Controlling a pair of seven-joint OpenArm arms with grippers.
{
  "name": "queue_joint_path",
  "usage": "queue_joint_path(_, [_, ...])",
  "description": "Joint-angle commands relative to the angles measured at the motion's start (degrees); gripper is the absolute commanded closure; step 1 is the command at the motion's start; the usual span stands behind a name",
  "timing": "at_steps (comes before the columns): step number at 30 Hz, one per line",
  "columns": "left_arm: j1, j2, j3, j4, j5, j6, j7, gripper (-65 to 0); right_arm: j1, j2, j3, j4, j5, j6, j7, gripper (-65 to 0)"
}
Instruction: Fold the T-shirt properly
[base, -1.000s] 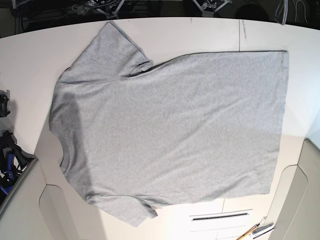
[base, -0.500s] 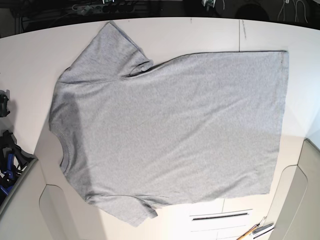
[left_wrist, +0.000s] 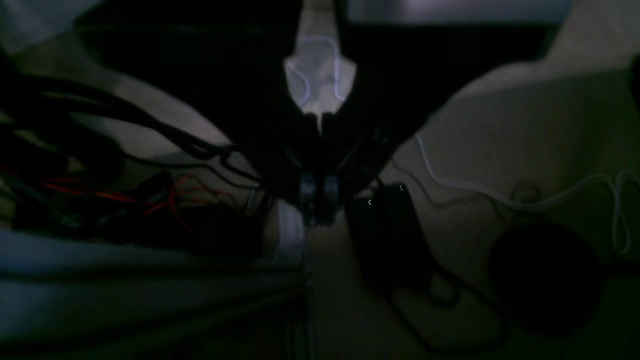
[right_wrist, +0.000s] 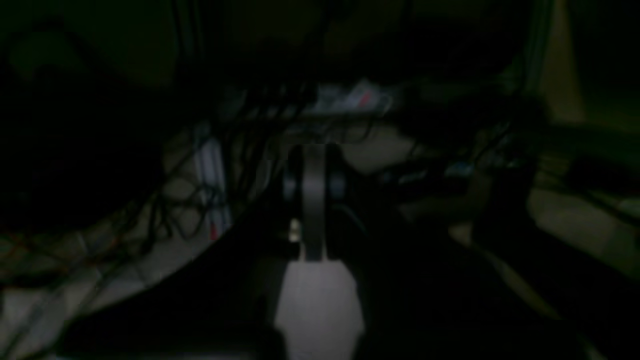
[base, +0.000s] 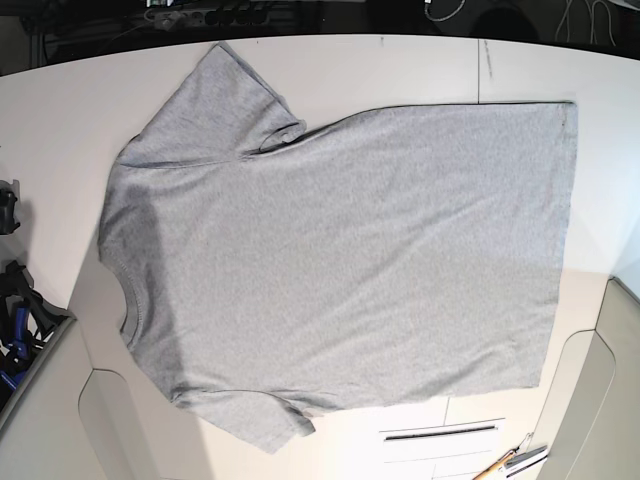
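While the white table (base: 400, 70) fills most of the base view, the T-shirt (base: 350, 270) lies spread flat across it, plain grey side up, covering the greater part of the surface. Its long axis runs left to right in that view: the ribbed neck (base: 128, 300) points toward the left edge and the straight hem (base: 562, 240) sits at the right. One short sleeve (base: 215, 100) reaches toward the far edge of the table, with a small fold of cloth at its underarm; the other sleeve (base: 255, 420) reaches toward the near edge. Soft wrinkles cross the body. No arm shows in the base view.

Both wrist views are very dark. The left gripper (left_wrist: 319, 200) hangs over a floor strewn with cables (left_wrist: 165, 195) and a dark box (left_wrist: 390, 225); its two fingertips look pressed close together with nothing between them. The right gripper (right_wrist: 314, 220) is seen over another tangle of wires (right_wrist: 220, 175), and its jaws are together in the gloom.
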Motion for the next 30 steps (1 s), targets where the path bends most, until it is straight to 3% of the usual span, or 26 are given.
queue_joint_path(1, [2.32, -1.16, -0.04, 2.1, 0.31, -0.24, -0.59, 0.0, -1.99, 0.35, 0.61, 2.56, -0.04, 0.07, 0.83, 0.0])
queue_joint_path(9, [10.86, -7.82, -0.04, 15.15, 0.33, -0.31, -0.13, 0.0, -8.41, 1.27, 3.89, 17.33, 2.29, 0.07, 0.83, 0.0])
queue_joint_path(14, [15.32, -12.48, -0.04, 21.29, 0.33, -3.54, -0.13, 0.0, -10.03, 1.2, 5.4, 25.68, 5.84, 0.04, 0.85, 0.0])
queue_joint_path(21, [18.25, -17.16, -0.04, 28.65, 0.35, -3.67, 0.09, 0.0, -9.09, -2.4, 12.87, 38.42, 7.15, 0.24, 0.55, 0.0])
queue_joint_path(23, [18.62, -18.21, -0.04, 30.49, 0.37, -3.67, 0.39, 0.0, -9.07, -2.4, 15.41, 40.92, 9.68, 2.32, -0.09, 0.0])
queue_joint_path(30, [18.6, -21.7, -0.04, 35.21, 0.48, -5.29, 3.06, 0.0, -8.17, -2.43, 27.87, 44.5, 23.82, 14.82, -2.51, 0.0])
